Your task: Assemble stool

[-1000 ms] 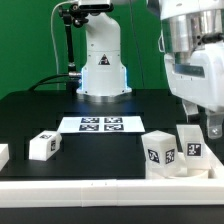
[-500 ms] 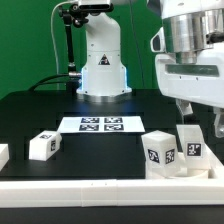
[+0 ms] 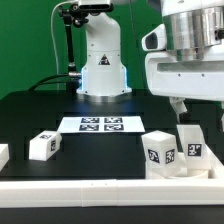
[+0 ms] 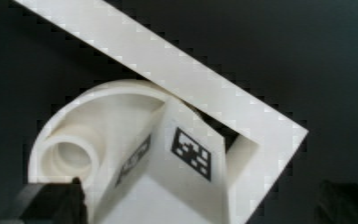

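1. At the exterior view's left end of the black table's [image 3: 30,110] near edge, a white plastic piece [image 3: 3,155] is cut off by the frame. I cannot tell which part it is.
2. Next along that edge, a short white plastic block leg [image 3: 42,145] with a black-and-white tag lies alone, well apart from the other parts.
3. Mid-table lies the flat white marker board [image 3: 100,124].
4. Toward the exterior view's right end of the near edge stand a chunky white tagged block [image 3: 160,152] and, just beside it, an upright white tagged block [image 3: 190,145]. Both are close to the long white rim bar [image 3: 100,188].
   - The wrist view shows a rounded white tagged part [image 4: 114,140] against that bar.
   - This is the round seat.
5. Step in hand, as I judge it: turning the open hand above a leg already set in the seat, likely to screw it further. Two tagged legs already stand in the round seat.
   - The next move calls for lowering until that leg sits centred between the tips.
   - The tips must stay clear of the rim bar and the neighbouring block before closing.
6. The fingers [image 3: 179,104] stand wide apart and empty. They touch nothing and hang above the right-hand pair.
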Controlling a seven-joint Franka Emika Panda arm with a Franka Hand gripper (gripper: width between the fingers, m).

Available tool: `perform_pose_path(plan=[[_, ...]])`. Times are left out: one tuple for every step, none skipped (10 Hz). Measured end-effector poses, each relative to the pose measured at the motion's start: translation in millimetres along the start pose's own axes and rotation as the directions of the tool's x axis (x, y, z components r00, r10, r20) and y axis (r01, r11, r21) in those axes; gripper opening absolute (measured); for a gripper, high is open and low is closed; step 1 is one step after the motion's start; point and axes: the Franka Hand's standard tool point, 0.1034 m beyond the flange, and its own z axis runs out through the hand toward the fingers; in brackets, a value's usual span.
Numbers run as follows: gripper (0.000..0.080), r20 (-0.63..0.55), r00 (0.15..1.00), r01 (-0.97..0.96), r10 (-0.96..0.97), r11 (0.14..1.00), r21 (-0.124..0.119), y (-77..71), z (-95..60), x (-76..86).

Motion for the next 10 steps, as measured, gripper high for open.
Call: perform_pose_path(plan=[[0.0649, -0.001, 1.0, 0.013, -0.013, 1.0, 0.004, -1.1, -3.5, 1.7], [0.0649, -0.004, 0.998, 0.056, -0.056, 0.998, 0.009, -2.5, -6.8, 5.0], [0.0649, -0.005, 0.999, 0.052, -0.052, 0.999, 0.012, -3.6, -7.8, 6.0], [0.0649, -0.006, 0.997, 0.077, -0.077, 0.997, 0.01, -3.2, -7.1, 5.8], [0.0649, -0.009, 0.984, 0.181, -0.181, 0.984, 0.007, -2.8, -6.9, 6.3], [0.0649, -0.012, 0.963, 0.269, -0.269, 0.963, 0.001, -3.0, -6.8, 5.8], [0.0649, -0.025, 0.921, 0.389, -0.389, 0.921, -0.017, -4.4, -7.1, 4.1], [0.0649, -0.028, 0.864, 0.502, -0.503, 0.864, -0.026, -5.6, -8.1, 4.5], [0.0649, -0.025, 0.789, 0.613, -0.614, 0.789, -0.03, -4.7, -8.2, 7.1], [0.0649, -0.021, 0.722, 0.691, -0.692, 0.722, -0.034, -2.9, -7.4, 10.3]])
